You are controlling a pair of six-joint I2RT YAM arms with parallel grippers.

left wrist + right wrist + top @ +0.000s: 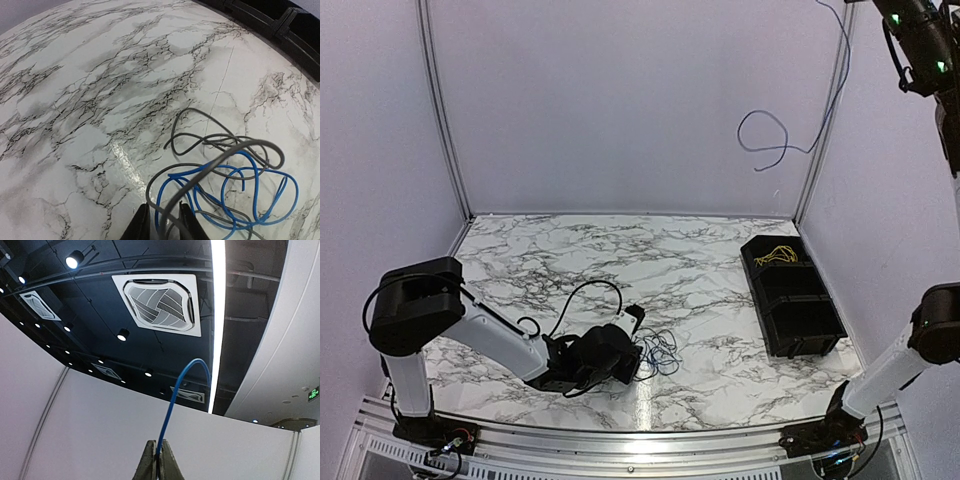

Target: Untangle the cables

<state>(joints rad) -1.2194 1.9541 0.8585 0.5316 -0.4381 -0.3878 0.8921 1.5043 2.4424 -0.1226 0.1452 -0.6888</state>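
Observation:
A tangle of thin blue and grey-black cables lies on the marble table. My left gripper sits low at its left edge. In the left wrist view, a blue cable loops through a grey one. The left gripper is closed to a narrow gap, with a grey and a blue strand running between its fingers. My right arm is raised high at the top right. Its gripper is shut on a separate blue cable, which hangs in the air in a loop.
A black bin stands at the right of the table with a yellow cable in its far compartment. The bin's rim shows at the top right of the left wrist view. White walls enclose three sides.

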